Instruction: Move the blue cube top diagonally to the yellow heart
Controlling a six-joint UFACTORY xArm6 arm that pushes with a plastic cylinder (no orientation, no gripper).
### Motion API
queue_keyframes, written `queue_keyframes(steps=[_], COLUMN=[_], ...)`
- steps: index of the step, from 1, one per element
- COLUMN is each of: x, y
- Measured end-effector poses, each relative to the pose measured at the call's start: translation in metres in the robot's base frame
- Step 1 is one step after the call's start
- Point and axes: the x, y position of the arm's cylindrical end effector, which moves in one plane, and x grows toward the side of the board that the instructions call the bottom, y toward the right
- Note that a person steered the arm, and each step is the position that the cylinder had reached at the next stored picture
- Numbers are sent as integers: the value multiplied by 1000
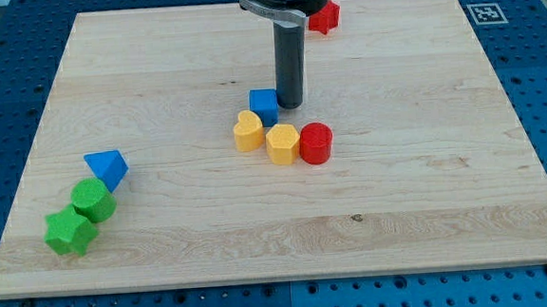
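In the camera view, a light wooden table [428, 192] is seen on a blue perforated base. No pincer is carried by the arm: it ends in a straight dark rod, so nothing is gripped and there are no jaws to be open or closed. My tip [291, 107] is planted on the table near the middle of the upper half.

The blue cube [264, 105] is found directly to the view's left of my tip, touching it or just beside it; contact cannot be told for certain. It is a small, plain, mid-blue block with a lighter top face and a darker front face.

The yellow heart [247, 131] lies below and left of my tip, just under the blue cube and touching or nearly touching its lower edge. A yellow hexagonal block [282, 143] sits just below my tip, and a red cylinder [316, 142] is beside it, below and slightly right.

A red block [323, 16] is partly hidden behind the arm, above my tip. Far to the lower left, a blue triangular block [107, 167], a green cylinder [93, 199] and a green star-like block [70, 232] are clustered.
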Motion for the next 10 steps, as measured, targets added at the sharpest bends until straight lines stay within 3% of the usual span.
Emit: queue_keyframes(steps=[7, 10], x=[7, -2], y=[-5, -69])
